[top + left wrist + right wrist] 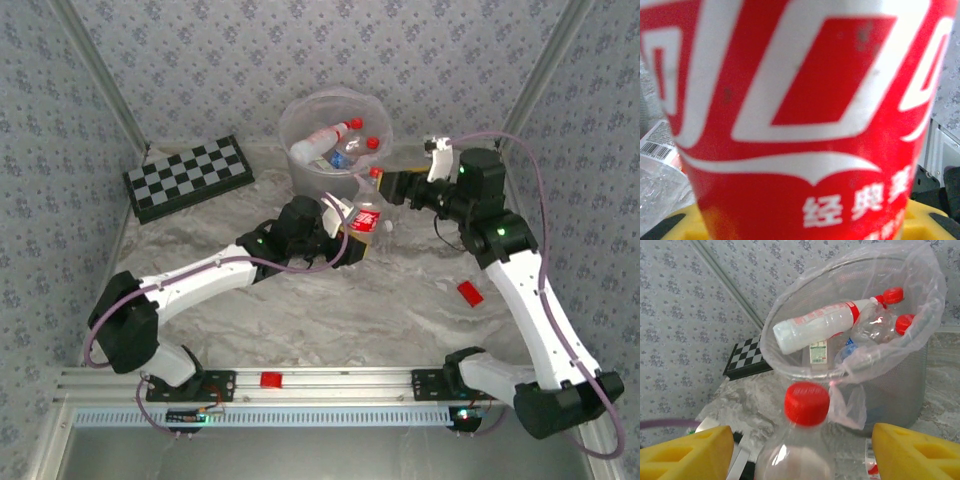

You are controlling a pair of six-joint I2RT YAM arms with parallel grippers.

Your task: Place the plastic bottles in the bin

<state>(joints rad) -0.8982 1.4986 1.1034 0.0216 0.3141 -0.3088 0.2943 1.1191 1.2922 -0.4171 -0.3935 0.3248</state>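
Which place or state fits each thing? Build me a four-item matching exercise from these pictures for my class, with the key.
Things
1. red-labelled bottle
2. milky white bottle
3. chessboard
4. right gripper

Places or states
A. lying in the bin
B. open, fingers on either side of a red bottle cap
C. at the far left of the table
D. upright, gripped by the left gripper

Pairs: 1-D, 2-A, 3-C, 4-B
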